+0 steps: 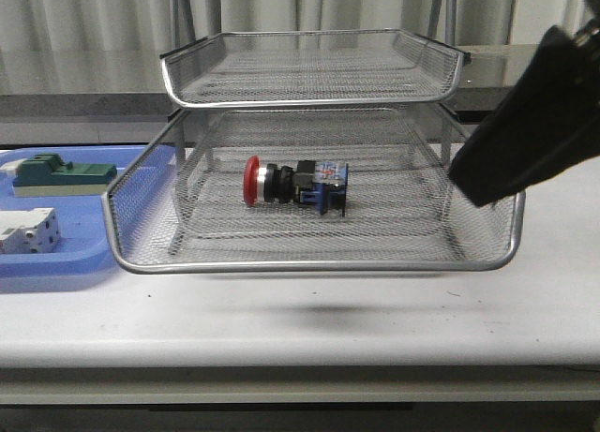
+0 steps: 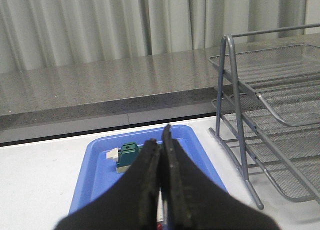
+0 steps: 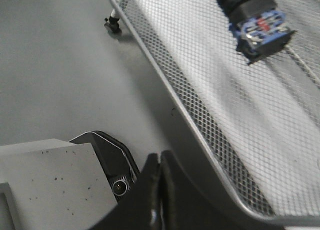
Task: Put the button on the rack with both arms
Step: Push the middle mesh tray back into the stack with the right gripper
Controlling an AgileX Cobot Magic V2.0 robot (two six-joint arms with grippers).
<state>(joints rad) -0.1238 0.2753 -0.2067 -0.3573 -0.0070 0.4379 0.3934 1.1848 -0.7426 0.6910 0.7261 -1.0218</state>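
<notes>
Nearest, in each wrist view: two dark grippers, both pressed closed and holding nothing. Left gripper (image 2: 161, 145) hanging above the blue plastic tray (image 2: 95, 165), fingers together, well apart from the rack. Right gripper (image 3: 159, 162) likewise closed, just outside the front rim of the pulled-out tier, over bare white table (image 1: 309, 329). Right arm (image 1: 539, 118) visible in the front view as a black bulk at the rack's right side.

Beyond, the button (image 1: 295, 185) lying on its side on the mesh of the pulled-out lower tier of the wire-mesh rack (image 1: 309, 259), red head pointing to the robot's left, blue rear block to the right. Touched by neither gripper.

Judged stage: placing done, button released. Likely next: pushing the tier back in, or retreating; needs the right arm kept off the rim.

Further left, on the blue tray: green-and-cream block (image 1: 58, 173) and white terminal block (image 1: 28, 230). Nothing blocking the tier. Behind, a grey counter and pale curtain.
</notes>
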